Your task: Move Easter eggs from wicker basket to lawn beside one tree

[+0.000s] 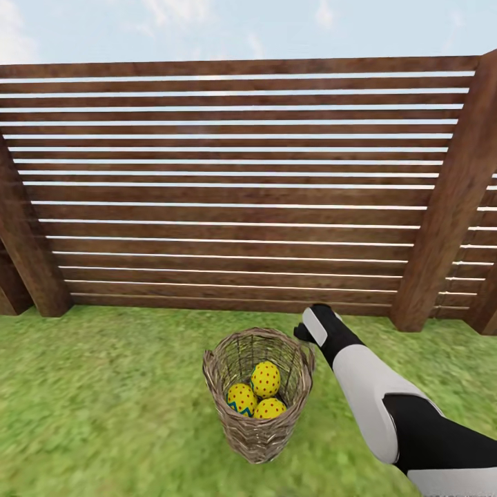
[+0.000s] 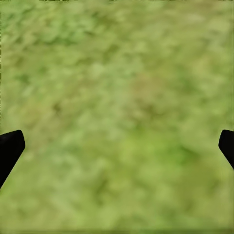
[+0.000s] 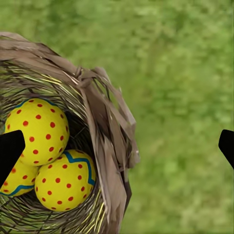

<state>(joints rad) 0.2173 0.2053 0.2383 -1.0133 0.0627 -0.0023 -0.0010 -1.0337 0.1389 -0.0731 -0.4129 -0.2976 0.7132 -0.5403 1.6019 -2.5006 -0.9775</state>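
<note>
Three eggs: all Easter eggs (image 1: 257,396) lie in the bottom of the wicker basket (image 1: 257,431), touching one another; none is out yet.
Egg axes: the top one (image 1: 266,379) stands roughly on end, long axis up toward the basket's rim; the one with the blue zigzag (image 1: 241,399) leans against it; the third's axis I cannot tell.
Basket: upright on the lawn (image 1: 103,414), open mouth up, tapering downward, so the eggs have settled together at its narrow base.
Right hand: the right hand (image 1: 304,331) hangs just beside the basket's rim on the right side, off-centre over grass; its fingers (image 3: 9,151) sit wide apart, holding nothing, likely staged for a reach down into the basket.
Left hand: the left hand (image 2: 117,151) looks at bare grass, spread wide, empty.
Beyond the basket: a slatted wooden fence (image 1: 235,186) closes off the lawn.
</note>
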